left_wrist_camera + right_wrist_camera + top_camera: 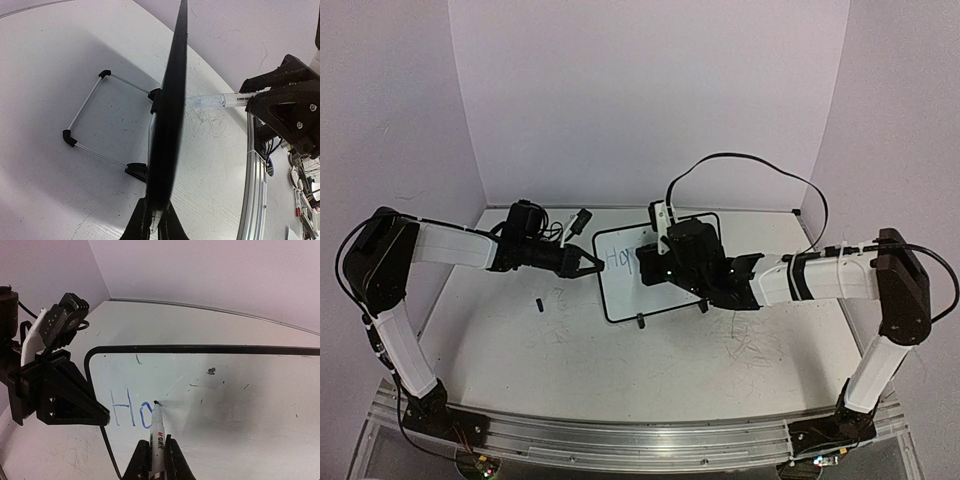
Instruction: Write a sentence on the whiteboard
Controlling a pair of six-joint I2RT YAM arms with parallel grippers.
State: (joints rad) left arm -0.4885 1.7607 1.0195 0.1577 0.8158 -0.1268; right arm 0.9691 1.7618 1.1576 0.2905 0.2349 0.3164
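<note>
The whiteboard (620,292) stands tilted mid-table on its feet, seen edge-on as a black bar (170,125) in the left wrist view. My left gripper (592,266) is shut on the board's left edge (159,220), and its black fingers (75,407) show beside the frame. My right gripper (156,455) is shut on a white marker (158,432) whose tip touches the white face (235,410). The sentence (129,410) reads "Ho" in blue, with the tip at the top of the "o". The marker (215,101) and right gripper (280,107) also show past the board.
A small black cap (538,303) lies on the scuffed table left of the board. The board's wire stand (87,120) reaches out behind it. A black cable (750,160) loops above the right arm. Walls close the back and sides; a metal rail (640,440) runs along the near edge.
</note>
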